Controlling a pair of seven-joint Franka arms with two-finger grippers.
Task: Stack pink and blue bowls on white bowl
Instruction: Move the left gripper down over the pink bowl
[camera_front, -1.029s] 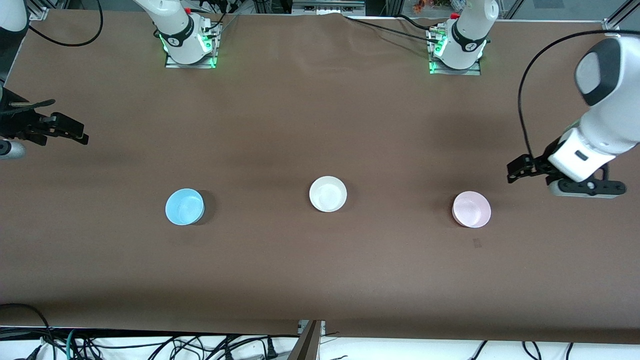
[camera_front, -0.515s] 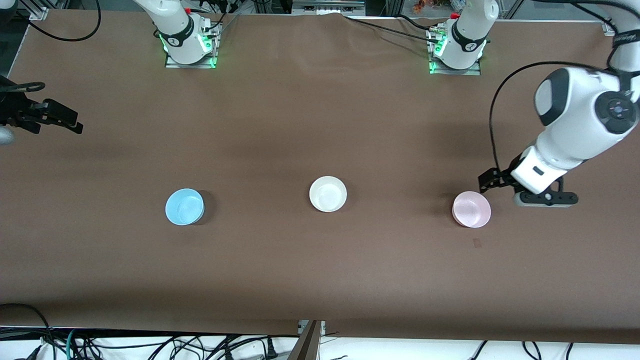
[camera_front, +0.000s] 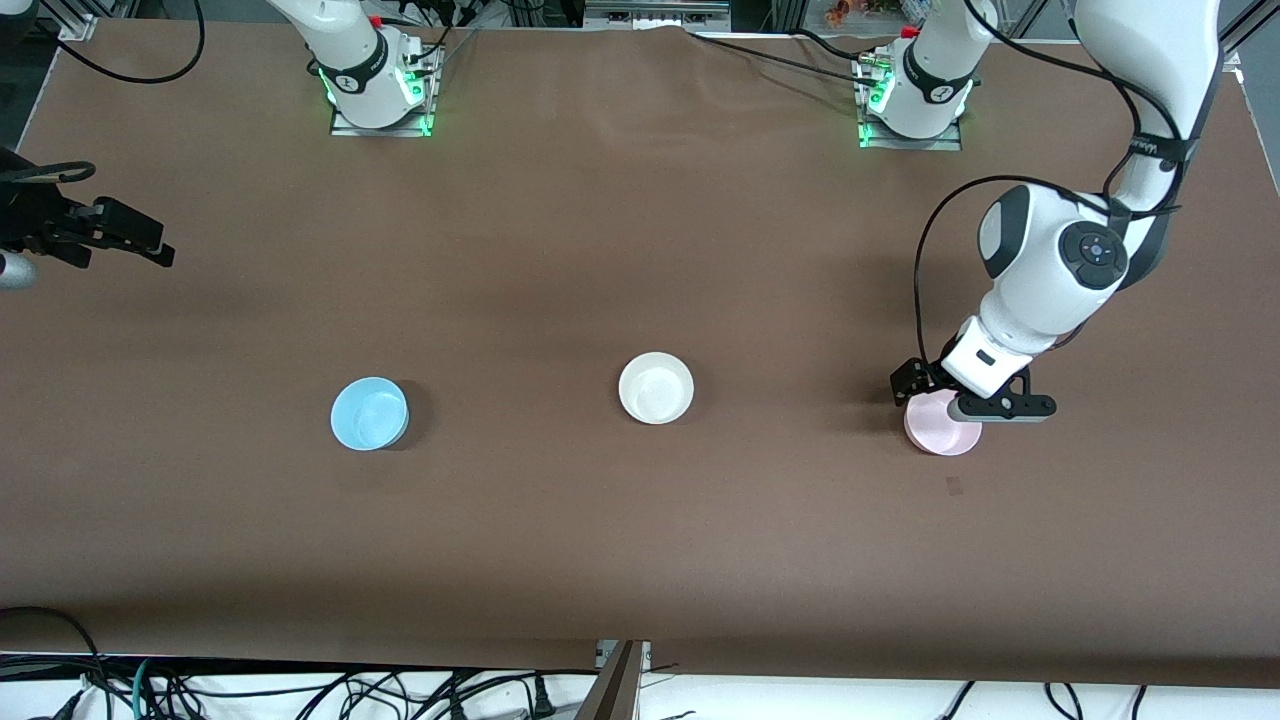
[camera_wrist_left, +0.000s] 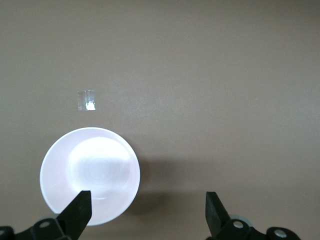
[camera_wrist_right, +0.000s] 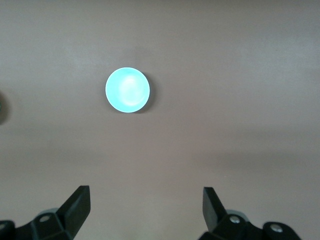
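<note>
While its fingers stand spread wide with nothing between them, the left gripper (camera_front: 925, 392) hangs just over the pink bowl (camera_front: 940, 428), at the rim toward the robots' bases. In the left wrist view one fingertip (camera_wrist_left: 80, 207) overlaps the bowl's edge and the other sits over bare table, so the rim seems lined up between them, though I cannot tell whether anything touches. A second ago this gripper was well out toward the left arm's end of the table; it has swung in and come down since, while the bowl has not moved. My reading is that the reach is nearly done and the grasp on the rim comes next, with no stacking yet achieved.

Outward from there, the white bowl (camera_front: 656, 387) sits well apart toward the right arm's end, upright and empty, and the blue bowl (camera_front: 369, 413) stands farther along the same row. The right gripper (camera_front: 125, 238) waits high over the table edge at its own end, jaws spread and empty, having barely shifted.

A small scrap of clear tape (camera_wrist_left: 86, 100) lies near the pink bowl. Smooth brown covering spreads over the table (camera_front: 640, 560), and cables (camera_front: 300, 690) trail under its near edge.
</note>
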